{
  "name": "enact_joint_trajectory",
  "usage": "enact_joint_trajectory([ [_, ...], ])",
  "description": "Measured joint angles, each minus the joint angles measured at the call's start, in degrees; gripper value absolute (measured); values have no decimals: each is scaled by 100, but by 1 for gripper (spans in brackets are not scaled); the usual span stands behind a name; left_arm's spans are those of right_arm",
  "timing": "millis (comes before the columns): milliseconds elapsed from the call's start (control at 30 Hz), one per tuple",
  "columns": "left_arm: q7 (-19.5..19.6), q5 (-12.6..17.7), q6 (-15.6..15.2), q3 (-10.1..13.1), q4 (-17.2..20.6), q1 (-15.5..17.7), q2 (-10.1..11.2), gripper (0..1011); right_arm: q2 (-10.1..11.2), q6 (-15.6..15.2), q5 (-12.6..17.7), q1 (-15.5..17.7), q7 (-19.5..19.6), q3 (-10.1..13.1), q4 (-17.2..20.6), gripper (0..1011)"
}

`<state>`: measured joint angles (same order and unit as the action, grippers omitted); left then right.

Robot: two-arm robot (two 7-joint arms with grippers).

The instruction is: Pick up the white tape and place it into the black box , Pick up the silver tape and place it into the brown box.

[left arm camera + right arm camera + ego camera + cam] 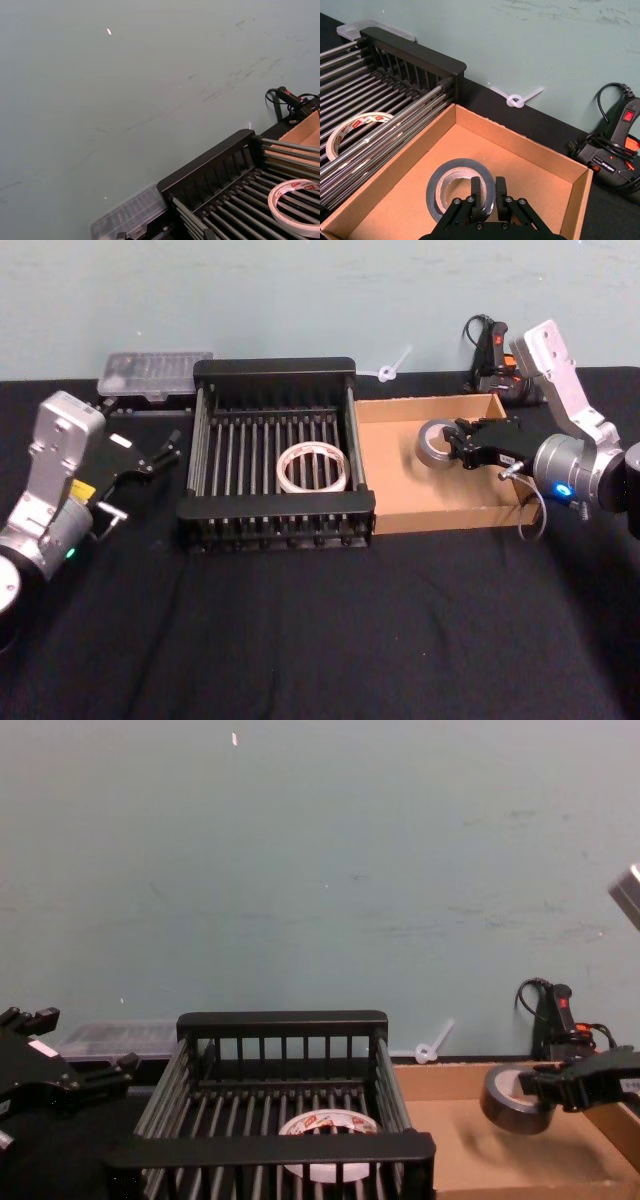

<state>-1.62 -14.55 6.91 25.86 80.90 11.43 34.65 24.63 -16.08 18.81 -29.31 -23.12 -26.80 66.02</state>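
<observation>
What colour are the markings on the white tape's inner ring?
Red, on the white tape lying in the black box; clearest in the right wrist view.

Black box (275,445) sits left of brown box (440,510), touching, on tabletop (320,640). White tape (312,468) lies in black box. Silver tape (435,445) is above the brown box floor.

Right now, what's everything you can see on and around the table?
white tape: one, white with red markings, flat on the black box floor.
black box: one, black, table centre.
silver tape: one, dark grey, held above the brown box floor.
brown box: one, brown, right of the black box.
clear plastic case: one, back left.
glue gun: one, black, back right.
left pincer: open, left of the black box.
right pincer: shut on the silver tape.
</observation>
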Motion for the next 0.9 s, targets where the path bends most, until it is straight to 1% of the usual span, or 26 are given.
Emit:
enact_joint_trajectory([
  [567, 0, 0, 0, 0, 0, 0, 0, 1001, 13, -13, 16, 3, -6, -14, 19, 183],
  [667, -1, 0, 0, 0, 0, 0, 0, 1002, 14, -15, 18, 5, -8, -15, 21, 243],
  [733, 0, 0, 0, 0, 0, 0, 0, 1001, 15, -15, 20, 6, -9, -15, 22, 322],
  [800, 0, 0, 0, 0, 0, 0, 0, 1001, 16, -16, 21, 6, -9, -15, 23, 351],
  [833, 0, 0, 0, 0, 0, 0, 0, 1001, 17, -17, 22, 7, -10, -15, 23, 417],
  [900, 0, 0, 0, 0, 0, 0, 0, 1001, 17, -18, 22, 7, -10, -15, 24, 458],
])
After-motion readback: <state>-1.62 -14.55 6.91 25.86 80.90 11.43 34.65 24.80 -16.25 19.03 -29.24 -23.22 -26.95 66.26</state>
